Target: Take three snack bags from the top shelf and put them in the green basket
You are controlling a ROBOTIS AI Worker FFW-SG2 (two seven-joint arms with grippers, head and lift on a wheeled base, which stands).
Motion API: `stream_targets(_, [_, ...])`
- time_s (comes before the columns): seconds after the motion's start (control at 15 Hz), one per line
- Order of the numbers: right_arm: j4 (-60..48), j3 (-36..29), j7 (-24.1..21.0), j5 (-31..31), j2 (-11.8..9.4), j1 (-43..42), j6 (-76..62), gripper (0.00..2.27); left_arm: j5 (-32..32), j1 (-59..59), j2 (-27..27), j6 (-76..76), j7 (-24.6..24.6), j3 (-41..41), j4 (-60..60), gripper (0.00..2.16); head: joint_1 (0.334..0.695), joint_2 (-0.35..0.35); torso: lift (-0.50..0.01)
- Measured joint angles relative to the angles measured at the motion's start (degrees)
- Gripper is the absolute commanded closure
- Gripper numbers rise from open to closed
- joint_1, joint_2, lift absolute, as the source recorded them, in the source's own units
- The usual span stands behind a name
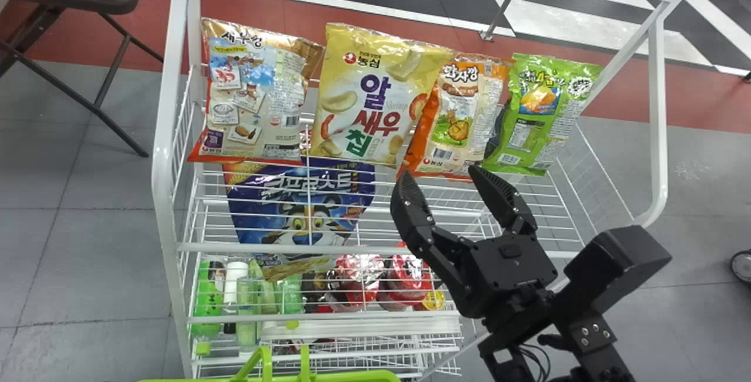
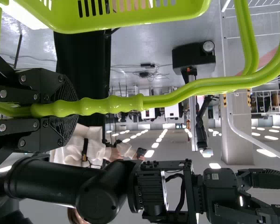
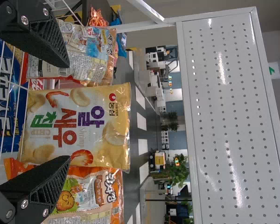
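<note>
Right hand [image 1: 440, 171]: wide; yellow bag [image 1: 375, 94] at eleven o'clock. Left hand [image 2: 74, 109]: gripping handle [image 2: 109, 105]. We judge: picking step; next, advance, pinch bag.

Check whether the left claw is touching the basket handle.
Touching. The left wrist view shows the left claw closed on the green basket handle, pads either side.

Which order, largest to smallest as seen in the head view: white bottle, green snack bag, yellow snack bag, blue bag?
1. Yellow snack bag and blue bag: too alike to rank
2. Green snack bag
3. White bottle
</note>
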Motion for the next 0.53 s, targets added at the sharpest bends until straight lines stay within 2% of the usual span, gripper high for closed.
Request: stream_targets(0.53, [0.0,0.31,0.08,0.58,-0.03,-0.7,0.75,0.13,0.15,0.18,-0.02,0.0,0.06,0.18,0.14,1.07,0.695,-0.35,-0.028])
